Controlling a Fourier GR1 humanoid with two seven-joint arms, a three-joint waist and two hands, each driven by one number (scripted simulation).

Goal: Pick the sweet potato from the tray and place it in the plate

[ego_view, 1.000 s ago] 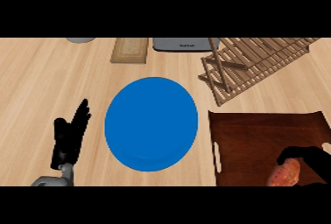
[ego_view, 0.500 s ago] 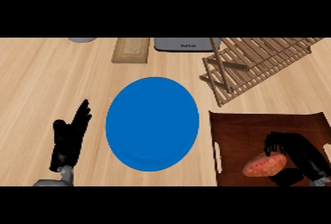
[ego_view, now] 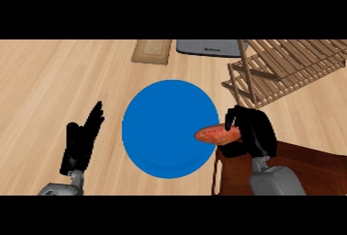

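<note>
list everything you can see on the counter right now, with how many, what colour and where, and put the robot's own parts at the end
plate: one, blue, middle of the counter
sweet potato: one, orange-red, held over the plate's right edge
tray: one, dark brown, lower right, partly behind the right forearm
wooden rack: one, light wood, slatted, upper right
grey appliance: one, grey, top edge, only partly in view
small board: one, tan, top edge, left of the grey appliance
counter: one, light wood
left hand: one, black, fingers up, resting open at lower left
right hand: one, black, curled round the sweet potato, right of the plate
</note>
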